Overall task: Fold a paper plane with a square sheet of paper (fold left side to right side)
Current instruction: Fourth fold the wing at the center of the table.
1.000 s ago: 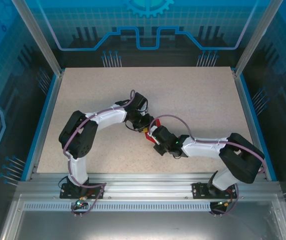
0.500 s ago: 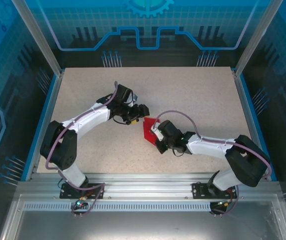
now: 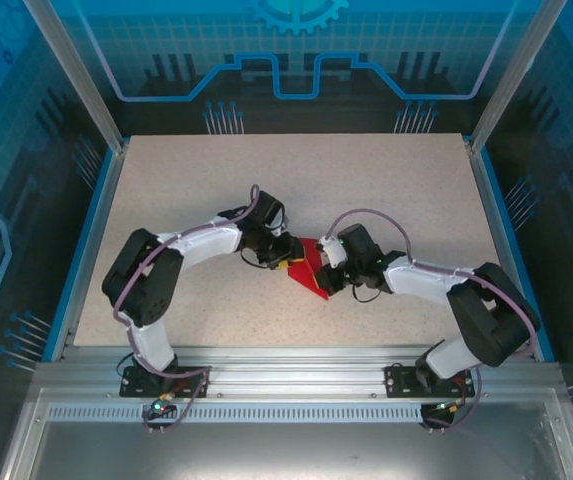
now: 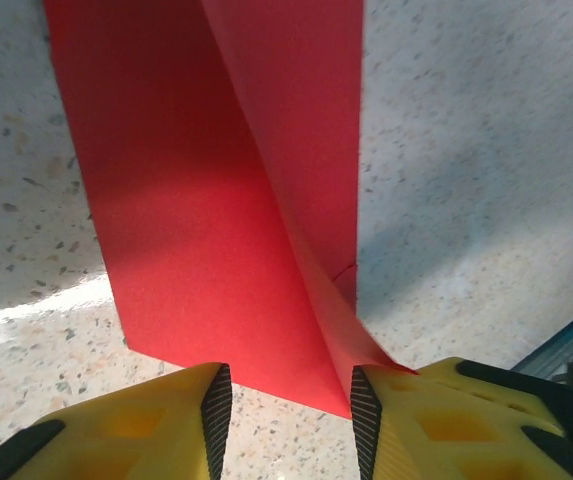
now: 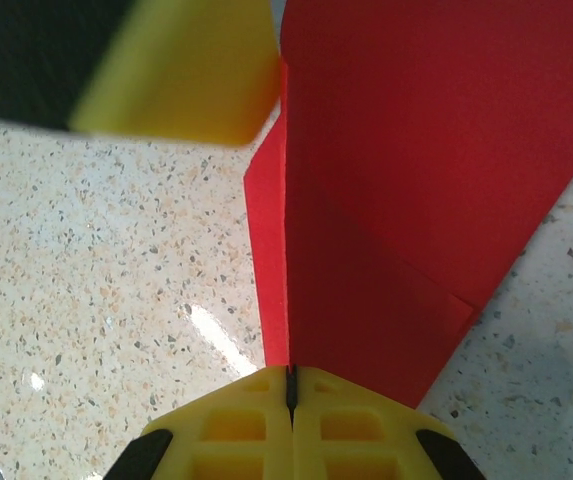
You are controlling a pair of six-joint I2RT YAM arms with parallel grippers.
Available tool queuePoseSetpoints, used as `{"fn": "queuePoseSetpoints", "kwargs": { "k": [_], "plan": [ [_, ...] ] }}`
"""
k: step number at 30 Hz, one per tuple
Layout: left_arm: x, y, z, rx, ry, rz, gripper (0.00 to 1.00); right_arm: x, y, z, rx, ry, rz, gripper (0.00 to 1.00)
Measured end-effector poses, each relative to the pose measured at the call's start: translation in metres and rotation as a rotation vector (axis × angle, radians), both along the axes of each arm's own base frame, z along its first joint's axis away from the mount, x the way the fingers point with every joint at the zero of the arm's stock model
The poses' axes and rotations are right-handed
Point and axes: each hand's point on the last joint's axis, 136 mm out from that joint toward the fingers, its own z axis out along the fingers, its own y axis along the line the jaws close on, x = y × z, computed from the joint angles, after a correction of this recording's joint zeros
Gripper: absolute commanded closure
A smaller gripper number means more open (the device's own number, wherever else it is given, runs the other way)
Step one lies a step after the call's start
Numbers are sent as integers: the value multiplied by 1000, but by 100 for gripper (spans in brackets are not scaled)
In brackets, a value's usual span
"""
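Bright overhead light; glare streak on table; soft shadow beside red paper; close foreground blurred.

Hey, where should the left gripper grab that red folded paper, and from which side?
Probably the near corner of the red paper, where the crease ends and a flap seems to lift off the table. Come in low from the side of the left gripper, fingers astride that edge, opposite the right gripper, which is shut on another edge.

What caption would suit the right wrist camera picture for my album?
Right claw pinched shut on the edge of the folded red paper, speckled table behind.
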Motion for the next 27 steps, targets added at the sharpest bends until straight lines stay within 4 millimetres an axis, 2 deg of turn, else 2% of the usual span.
{"fn": "queuePoseSetpoints", "kwargs": {
  "k": [5,15,27],
  "plan": [
    [3,-9,-11,9,26,-2,64,0,-2,-8,25,55,-12,100],
    [12,-21,-21,11,33,-10,63,2,-4,-12,46,92,-27,100],
    [12,-26,-32,23,50,-19,63,2,-6,-13,60,118,-38,79]
  ]
}}
